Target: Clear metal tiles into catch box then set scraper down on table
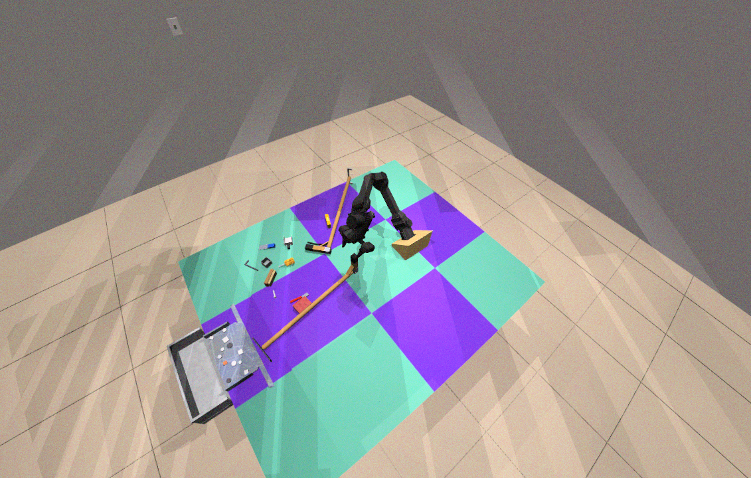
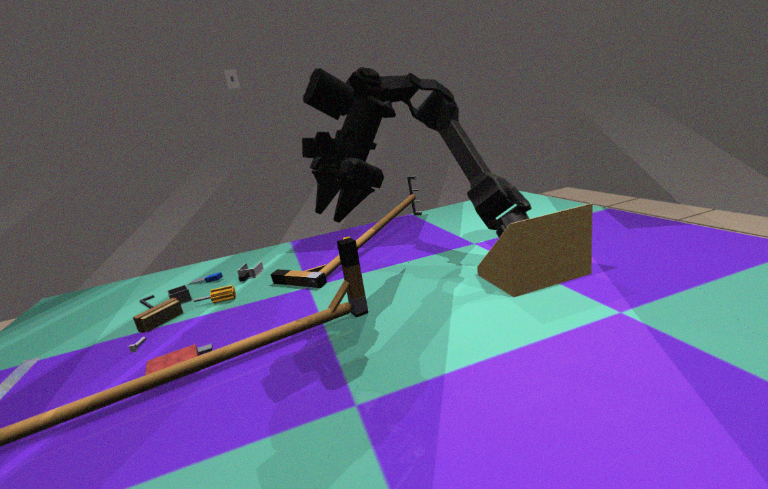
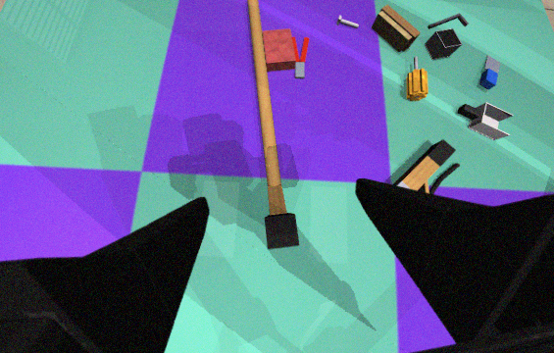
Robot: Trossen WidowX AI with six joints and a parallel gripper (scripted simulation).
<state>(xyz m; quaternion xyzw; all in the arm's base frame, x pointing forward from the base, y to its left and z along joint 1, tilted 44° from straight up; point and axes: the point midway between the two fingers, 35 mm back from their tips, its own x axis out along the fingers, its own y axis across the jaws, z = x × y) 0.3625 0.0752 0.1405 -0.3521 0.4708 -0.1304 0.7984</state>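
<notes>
The long scraper lies flat on the checkered mat, a wooden pole with an upright black-capped grip at its near end. Its blade end rests at the steel bench plate. Several small white and dark metal tiles lie on the plate. The grey catch box adjoins the plate's far end. My gripper is open and empty. It hangs well above the scraper's grip and touches nothing.
A second pole with a rake head lies behind the arm. A red block lies beside the scraper. Small tools lie scattered, among them a yellow screwdriver and a wood block. A wooden wedge stands at the arm's base.
</notes>
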